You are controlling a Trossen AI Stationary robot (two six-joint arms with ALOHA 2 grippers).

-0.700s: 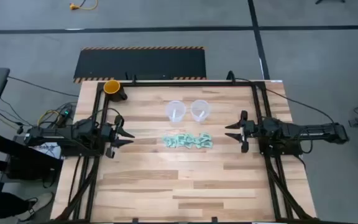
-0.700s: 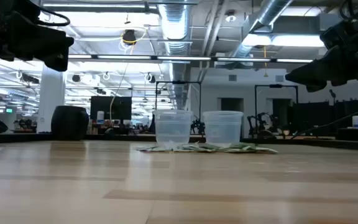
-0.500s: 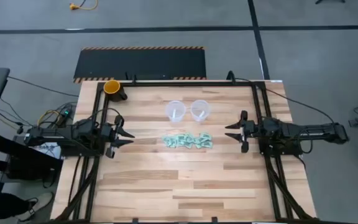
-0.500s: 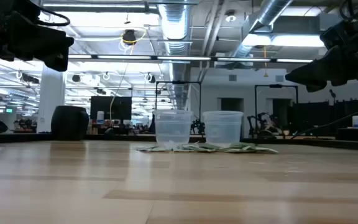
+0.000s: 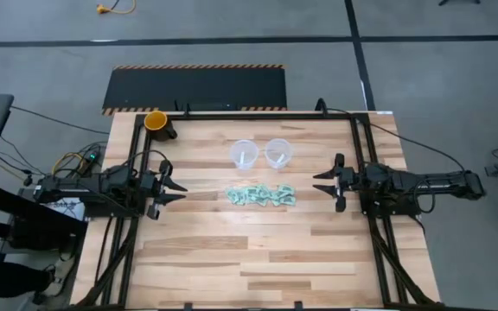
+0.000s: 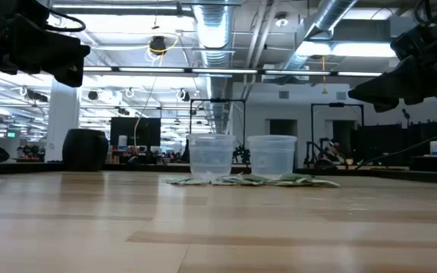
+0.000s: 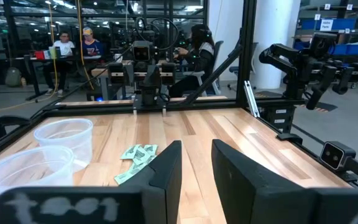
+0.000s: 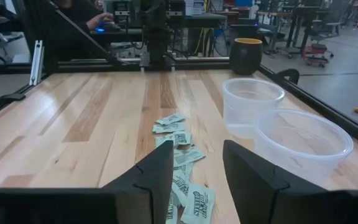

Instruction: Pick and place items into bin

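the wooden table [image 5: 232,250] held two clear cups [image 5: 244,155] side by side, with the green-and-white items [image 5: 261,195] in a loose row just in front of them. the left gripper [image 5: 176,190] and right gripper [image 5: 320,182] hovered well apart from the row, fingers spread, holding nothing.
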